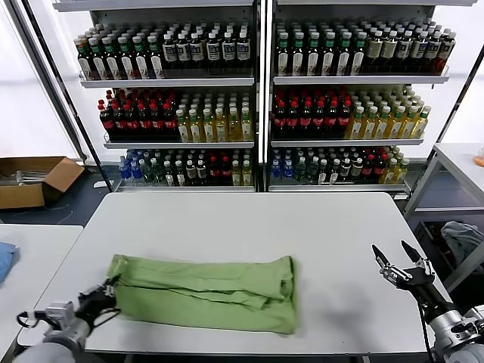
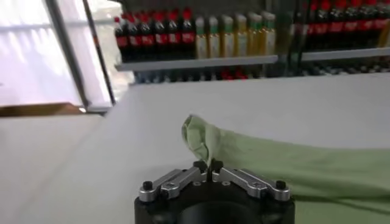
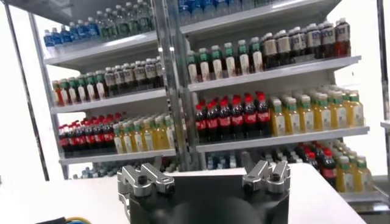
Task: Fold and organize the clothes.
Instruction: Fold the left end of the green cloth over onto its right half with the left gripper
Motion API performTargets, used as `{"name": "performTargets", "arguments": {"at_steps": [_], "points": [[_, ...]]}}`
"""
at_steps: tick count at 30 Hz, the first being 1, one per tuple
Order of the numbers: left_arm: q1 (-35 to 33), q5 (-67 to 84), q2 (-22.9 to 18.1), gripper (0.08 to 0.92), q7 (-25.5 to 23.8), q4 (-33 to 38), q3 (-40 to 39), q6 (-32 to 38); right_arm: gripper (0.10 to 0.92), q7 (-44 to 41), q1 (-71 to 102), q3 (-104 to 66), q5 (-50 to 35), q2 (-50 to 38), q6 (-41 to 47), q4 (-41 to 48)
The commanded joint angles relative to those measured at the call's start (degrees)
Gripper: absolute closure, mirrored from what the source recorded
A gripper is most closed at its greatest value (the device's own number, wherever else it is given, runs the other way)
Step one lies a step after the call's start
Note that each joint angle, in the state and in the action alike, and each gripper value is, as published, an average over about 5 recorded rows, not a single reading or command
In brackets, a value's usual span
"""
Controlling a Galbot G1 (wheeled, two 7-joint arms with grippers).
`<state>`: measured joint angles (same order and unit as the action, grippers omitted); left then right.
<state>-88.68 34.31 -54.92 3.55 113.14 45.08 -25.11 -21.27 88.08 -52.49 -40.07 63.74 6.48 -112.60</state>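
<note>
Left wrist view puts my left claw [image 2: 208,165] pinched tight on the left end of the light green polo shirt [image 2: 286,164], a little peak of fabric bunched up just past the fingertips. In the head view that claw [image 1: 104,293] sits at about 8 o'clock on the white table [image 1: 249,219], at the shirt's left end. I judge the fold is partly made and this is the grasp for the next one: that end needs lifting and carrying toward 3 o'clock over the rest of the cloth, kept low so the layers beneath do not drag.

My right claw [image 1: 401,265] hangs spread wide at about 4 o'clock, well apart from the shirt and holding nothing.

The shirt [image 1: 204,291] lies as a long band across the near half of the table, soft, creased lengthwise, its right end rolled over. I cannot see collar or print.
</note>
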Motion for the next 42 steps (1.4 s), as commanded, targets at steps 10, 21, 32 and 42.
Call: {"name": "performTargets", "arguments": {"at_steps": [10,21,32,42], "points": [[4.0,5.9,12.4,0.907,-7.0,-5.1,18.0,0.3,0.203,1.0,1.2,-0.6,-0.7,-2.1,-0.1,-2.4],[4.7,8.4,0.4,0.907,0.5,14.0,3.6,-2.8,0.203,0.8,3.1,-1.7,-1.0,-3.6,-0.7,-2.4],[5.9,4.3,-14.0,0.907,2.5,14.0,-11.6,-0.9,0.203,1.6,1.3,0.8,-0.2,-4.7,0.4,-3.5],[5.5,2.3,-17.7,0.907,3.2,8.6,-20.2,-0.8,0.203,1.8,2.1,1.0,0.2,-4.2,1.0,-5.0]]}}
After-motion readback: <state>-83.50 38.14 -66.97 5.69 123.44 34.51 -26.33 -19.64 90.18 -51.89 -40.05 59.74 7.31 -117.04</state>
